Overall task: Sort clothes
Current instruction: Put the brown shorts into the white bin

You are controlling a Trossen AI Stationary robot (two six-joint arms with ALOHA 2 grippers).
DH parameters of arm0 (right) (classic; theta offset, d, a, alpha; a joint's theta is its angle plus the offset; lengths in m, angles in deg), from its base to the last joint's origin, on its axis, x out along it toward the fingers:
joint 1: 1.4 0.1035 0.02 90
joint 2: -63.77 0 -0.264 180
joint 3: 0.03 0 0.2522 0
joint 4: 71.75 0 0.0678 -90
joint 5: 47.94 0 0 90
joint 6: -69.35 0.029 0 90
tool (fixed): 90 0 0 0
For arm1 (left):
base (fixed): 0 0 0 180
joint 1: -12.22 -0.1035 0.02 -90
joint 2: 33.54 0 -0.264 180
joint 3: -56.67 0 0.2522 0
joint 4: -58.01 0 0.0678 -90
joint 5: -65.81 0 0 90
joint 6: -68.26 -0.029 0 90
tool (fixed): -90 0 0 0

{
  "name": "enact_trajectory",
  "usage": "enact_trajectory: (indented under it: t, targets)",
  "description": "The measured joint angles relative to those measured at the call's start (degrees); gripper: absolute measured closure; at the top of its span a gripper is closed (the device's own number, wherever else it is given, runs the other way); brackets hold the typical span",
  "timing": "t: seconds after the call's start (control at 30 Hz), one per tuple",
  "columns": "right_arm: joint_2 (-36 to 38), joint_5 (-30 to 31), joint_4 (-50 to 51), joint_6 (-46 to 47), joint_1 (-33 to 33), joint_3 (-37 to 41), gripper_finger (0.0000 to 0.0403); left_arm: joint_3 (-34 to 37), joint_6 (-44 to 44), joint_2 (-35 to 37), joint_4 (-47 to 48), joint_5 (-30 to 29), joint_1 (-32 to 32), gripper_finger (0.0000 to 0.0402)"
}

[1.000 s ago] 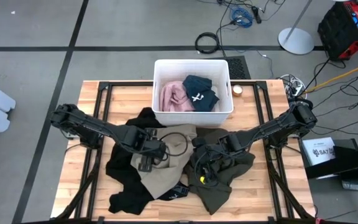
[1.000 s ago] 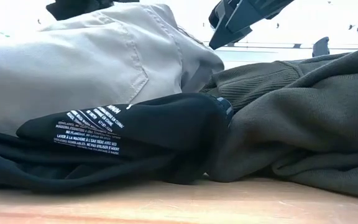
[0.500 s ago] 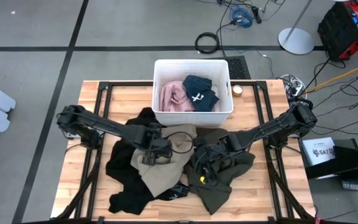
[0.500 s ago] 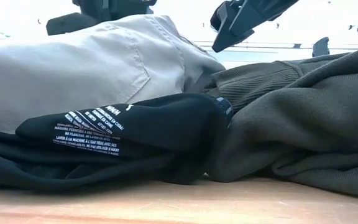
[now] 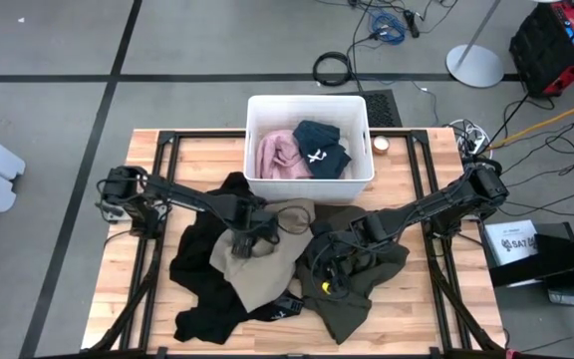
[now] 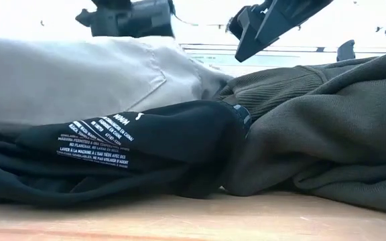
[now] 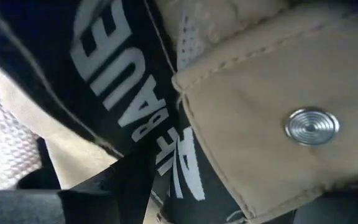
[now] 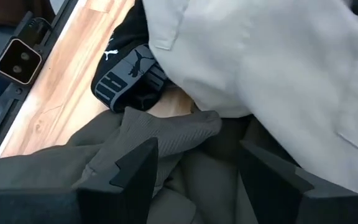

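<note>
A khaki-tan garment (image 5: 257,274) lies in the middle of the table on black clothes (image 5: 202,264). A dark olive-green garment (image 5: 352,289) lies to its right. A pale pink (image 5: 279,153) and a dark blue garment (image 5: 322,145) lie in the white bin (image 5: 309,181). My left gripper (image 5: 250,239) is open and down on the khaki garment's far part. My right gripper (image 5: 325,249) is open above the olive garment (image 8: 160,137) and touches nothing. The low view shows it (image 6: 246,40) clear of the cloth. My left gripper comes from above with open fingers onto the khaki garment by its snap button (image 7: 311,124). The khaki edge and a black lettered waistband (image 7: 135,118) lie between the fingers. Whether the fingers press the cloth, I cannot tell. The garment lies on the table and the black clothes.
The bin stands at the table's far middle. A small round object (image 5: 380,144) lies right of it. Black frame rails (image 5: 162,150) run along the table's edges. A black garment with a white label (image 6: 99,144) lies at the near edge, by the low camera (image 8: 18,60).
My left gripper has gone toward the table's right and far edges, across the khaki garment. In the low view the khaki mound has sunk lower and flatter under it.
</note>
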Motion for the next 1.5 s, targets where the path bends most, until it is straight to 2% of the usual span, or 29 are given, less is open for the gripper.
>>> enact_trajectory:
  t: [0.23,0.37,0.53,0.67,0.97,1.23,1.5]
  targets:
    - [0.0,-0.1,-0.5,-0.7,0.0,0.0,0.0195,8.3,0.4,-0.7,-10.2,7.4,-4.1,0.0171]
    - [0.0,-0.1,-1.0,-1.4,0.0,0.0,0.0195,8.9,-0.3,-2.1,-11.5,10.9,-5.0,0.0171]
    - [0.0,0.0,-1.4,-1.4,0.0,0.0,0.0195,8.9,-2.8,-2.3,-11.4,11.3,-4.9,0.0183]
    - [0.0,0.0,-1.4,-1.4,0.0,0.0,0.0195,8.9,-3.0,-2.3,-11.3,12.3,-4.8,0.0231]
    - [0.0,0.0,-1.3,-1.3,0.0,0.0,0.0195,9.1,-3.0,-2.4,-12.0,12.9,-3.9,0.0378]
    - [0.0,-1.3,-0.7,-0.9,0.0,0.0,0.0195,7.4,-2.7,-1.4,-12.8,14.7,-0.4,0.0380]
    - [0.0,-1.4,-0.8,-0.8,0.0,0.0,0.0195,3.3,-1.4,8.2,-10.9,13.9,2.2,0.0382]
